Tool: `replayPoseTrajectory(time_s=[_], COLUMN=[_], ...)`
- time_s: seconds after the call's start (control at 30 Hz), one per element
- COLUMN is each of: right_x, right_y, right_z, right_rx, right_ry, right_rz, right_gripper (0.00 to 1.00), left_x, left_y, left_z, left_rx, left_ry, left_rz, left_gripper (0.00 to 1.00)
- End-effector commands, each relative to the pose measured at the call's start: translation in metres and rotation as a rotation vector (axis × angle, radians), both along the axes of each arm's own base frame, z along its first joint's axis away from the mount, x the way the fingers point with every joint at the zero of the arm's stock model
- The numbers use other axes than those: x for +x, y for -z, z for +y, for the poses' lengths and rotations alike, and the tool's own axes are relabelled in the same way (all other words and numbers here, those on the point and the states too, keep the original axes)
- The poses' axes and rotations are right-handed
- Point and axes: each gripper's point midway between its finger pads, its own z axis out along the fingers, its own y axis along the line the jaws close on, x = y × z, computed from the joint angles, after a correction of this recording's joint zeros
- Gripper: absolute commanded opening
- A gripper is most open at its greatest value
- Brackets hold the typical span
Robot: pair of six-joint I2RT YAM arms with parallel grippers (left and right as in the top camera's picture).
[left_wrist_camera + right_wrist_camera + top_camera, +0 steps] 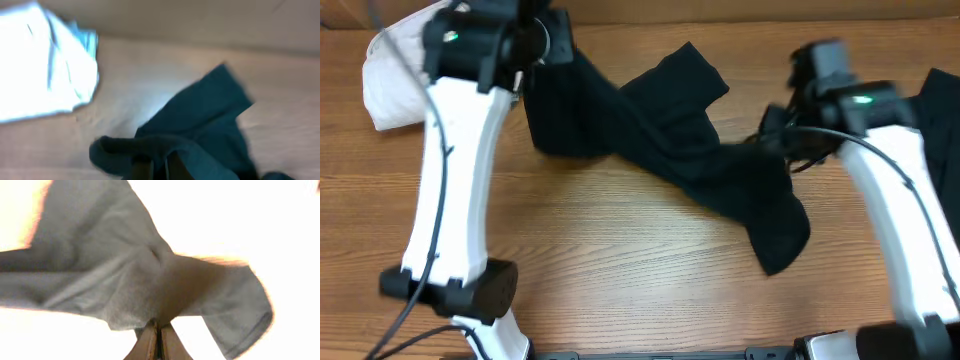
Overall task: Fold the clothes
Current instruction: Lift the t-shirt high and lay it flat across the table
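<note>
A black garment (680, 140) is stretched across the wooden table between my two grippers. My left gripper (545, 45) holds its far left end; in the left wrist view the fingers (157, 167) are shut on a fold of the dark cloth (200, 125). My right gripper (775, 130) holds its right part; in the right wrist view the fingers (159, 337) are pinched shut on the cloth (100, 265), which looks grey in the glare. A loose end droops toward the front (780, 235). A cream-white bundle (395, 85) lies at the far left, also seen in the left wrist view (45, 70).
Another black garment (945, 110) lies at the right edge, partly behind the right arm. The wooden table (620, 260) runs in front of the stretched cloth. The arm bases stand at the front edge.
</note>
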Motion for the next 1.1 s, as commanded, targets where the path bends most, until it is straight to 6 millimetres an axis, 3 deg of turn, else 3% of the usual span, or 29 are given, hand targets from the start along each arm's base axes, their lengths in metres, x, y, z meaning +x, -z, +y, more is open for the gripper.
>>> replayPoseTrajectory(time_s=[0.0, 0.03, 0.07, 0.1, 0.3, 0.4, 0.53, 0.67, 0.77, 0.87, 1.07], right_x=[-0.007, -0.011, -0.023, -0.031, -0.102, -0.146, -0.202, -0.238, -0.243, -0.229, -0.162], right_y=[-0.089, -0.107, -0.142, -0.162, -0.259, -0.294, -0.322, -0.332, -0.332, -0.320, -0.258], right_z=[-0.013, -0.017, -0.023, -0.027, -0.052, -0.056, -0.057, -0.063, -0.066, -0.071, -0.082], right_rx=[0.010, 0.015, 0.024, 0.027, 0.029, 0.045, 0.066, 0.051, 0.036, 0.009, -0.076], right_ry=[0.022, 0.030, 0.045, 0.056, 0.097, 0.119, 0.125, 0.150, 0.160, 0.179, 0.225], right_rz=[-0.225, -0.264, -0.344, -0.391, -0.680, -0.835, -0.992, -1.078, -1.089, -1.030, -0.749], right_gripper=[0.04, 0.04, 0.04, 0.04, 0.04, 0.04, 0.04, 0.04, 0.04, 0.04, 0.04], left_x=[-0.042, -0.052, -0.071, -0.084, -0.170, -0.215, -0.266, -0.289, -0.282, -0.263, -0.205], left_y=[-0.094, -0.110, -0.136, -0.150, -0.224, -0.247, -0.264, -0.264, -0.250, -0.231, -0.197], left_z=[0.011, 0.014, 0.019, 0.023, 0.060, 0.075, 0.093, 0.099, 0.102, 0.103, 0.099], left_rx=[-0.039, -0.045, -0.059, -0.062, -0.070, -0.084, -0.095, -0.099, -0.070, -0.029, 0.048], left_ry=[0.009, 0.005, 0.002, -0.007, -0.105, -0.133, -0.179, -0.186, -0.207, -0.230, -0.260], left_rz=[-0.235, -0.278, -0.349, -0.391, -0.635, -0.728, -0.821, -0.839, -0.780, -0.695, -0.540], left_gripper=[0.04, 0.04, 0.04, 0.04, 0.04, 0.04, 0.04, 0.04, 0.04, 0.04, 0.04])
